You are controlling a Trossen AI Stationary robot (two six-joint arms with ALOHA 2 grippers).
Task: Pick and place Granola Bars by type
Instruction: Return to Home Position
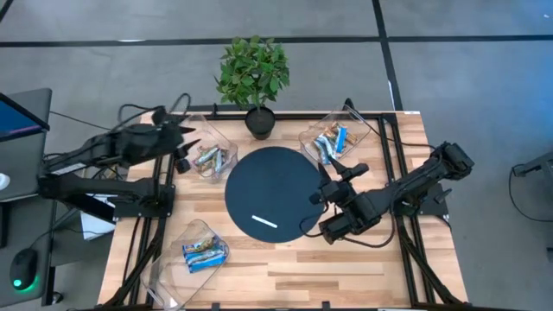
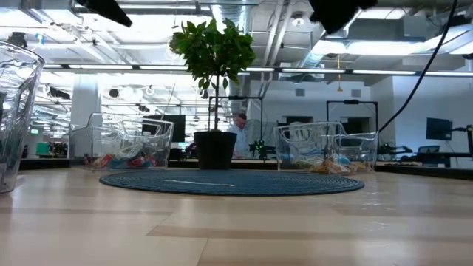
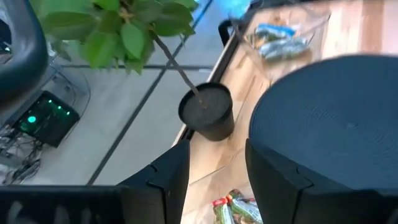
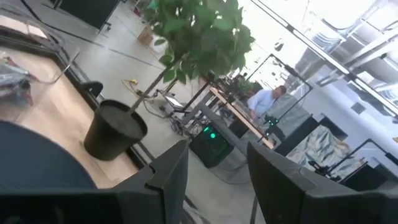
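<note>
Both arms of the sorting robot hang above the wooden desk [image 1: 346, 268] with nothing in their grasp. The left hand [image 1: 186, 131] sits over the far-left corner, just beside a clear bin [image 1: 226, 154]. Its own wrist view shows the two dark fingers [image 3: 168, 180] spread apart and empty, with red and green wrappers in view below the gap. The right hand [image 1: 339, 171] hovers at the right edge of the round dark mat [image 1: 268, 186], near the far-right bin [image 1: 359, 130]. Its fingers [image 4: 171, 171] are likewise parted and hold nothing. The Granola Bars [image 1: 210, 158] lie sorted in three clear bins. A mixed heap of duller wrappers fills the far-left bin, and mostly blue ones [image 1: 330, 144] lie in the far-right bin. Blue-and-white ones [image 1: 205, 252] lie in a third bin [image 1: 186, 233] at the near-left of the desk. Only a thin white strip [image 1: 263, 221] lies on the mat. A potted plant [image 1: 255, 78] stands at the far edge of the desk between the two far bins. In the low view, a person [image 2: 238, 129] can be seen in the room beyond the desk, partly hidden behind the plant.
</note>
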